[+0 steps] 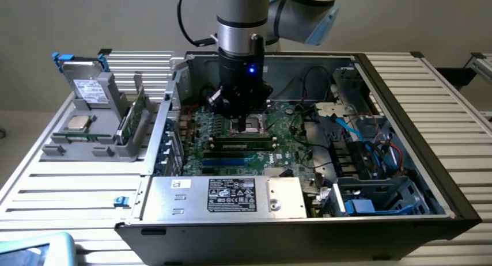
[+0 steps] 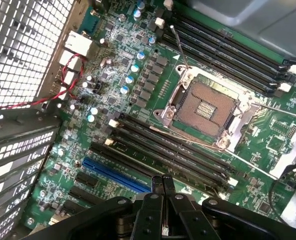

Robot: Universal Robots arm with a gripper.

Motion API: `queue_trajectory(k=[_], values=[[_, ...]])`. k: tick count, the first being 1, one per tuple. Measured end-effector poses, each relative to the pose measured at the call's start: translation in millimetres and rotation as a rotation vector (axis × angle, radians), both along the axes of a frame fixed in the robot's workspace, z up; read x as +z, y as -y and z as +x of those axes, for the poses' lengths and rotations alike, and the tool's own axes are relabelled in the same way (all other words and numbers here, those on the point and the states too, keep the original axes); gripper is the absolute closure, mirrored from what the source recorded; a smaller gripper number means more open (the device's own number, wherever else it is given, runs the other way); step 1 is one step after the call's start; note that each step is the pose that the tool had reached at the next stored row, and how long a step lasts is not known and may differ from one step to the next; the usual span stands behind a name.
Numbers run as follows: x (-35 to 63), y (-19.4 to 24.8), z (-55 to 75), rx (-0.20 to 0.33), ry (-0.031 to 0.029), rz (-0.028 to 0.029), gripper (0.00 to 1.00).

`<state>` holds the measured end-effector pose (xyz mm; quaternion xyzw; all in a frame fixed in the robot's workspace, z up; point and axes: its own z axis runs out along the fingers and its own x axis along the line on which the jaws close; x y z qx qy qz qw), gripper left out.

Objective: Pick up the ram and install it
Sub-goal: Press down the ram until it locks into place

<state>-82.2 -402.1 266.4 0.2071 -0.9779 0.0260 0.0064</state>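
A thin green ram [image 1: 244, 143] with dark chips lies along the black memory slots of the motherboard [image 1: 288, 119], inside the open computer case. My gripper [image 1: 250, 126] hangs just above and behind it, over the empty processor socket [image 1: 252, 125]. In the wrist view my gripper [image 2: 161, 186] is shut, its two black fingers [image 2: 155, 187] pressed together with nothing between them. The fingers sit over the rows of memory slots [image 2: 172, 152] next to the open socket [image 2: 203, 106].
A grey holder [image 1: 84, 148] on the exterior view's left carries a silver processor chip [image 1: 77, 123], a labelled drive [image 1: 92, 90] and another green stick [image 1: 129, 123] on edge. The power supply [image 1: 227, 196], cables [image 1: 361, 133] and case walls crowd the motherboard.
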Motion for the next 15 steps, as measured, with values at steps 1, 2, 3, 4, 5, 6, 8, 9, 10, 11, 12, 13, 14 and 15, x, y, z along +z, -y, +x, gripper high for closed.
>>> queue_trajectory(k=[1,2,3,4,5,6,8,9,10,11,12,13,14,15], values=[[0.0,0.0,0.0,-0.013,0.0,0.0,0.89],[0.0,0.0,0.0,-0.026,0.0001,0.0001,0.89],[0.1,0.0,0.0,-0.04,0.0001,0.0001,0.89],[0.1,0.0,0.0,-0.053,0.0001,0.0001,0.89],[0.1,0.0,0.0,-0.067,0.0002,0.0002,0.89],[0.1,0.0,0.0,-0.081,0.0002,0.0003,0.89],[0.0,0.0,0.0,-0.107,0.0003,0.0004,0.89],[0.0,0.0,0.0,-0.121,0.0003,0.0005,0.89],[0.0,0.0,0.0,-0.134,0.0004,0.0006,0.89],[0.0,0.0,0.0,-0.148,0.0004,0.0007,0.89],[0.0,0.0,0.0,-0.162,0.0004,0.0008,0.89],[0.0,0.0,0.0,-0.175,0.0004,0.0009,0.89],[0.0,0.0,0.0,-0.188,0.0005,0.001,0.89],[0.0,0.0,0.0,-0.202,0.0005,0.0011,0.89]])
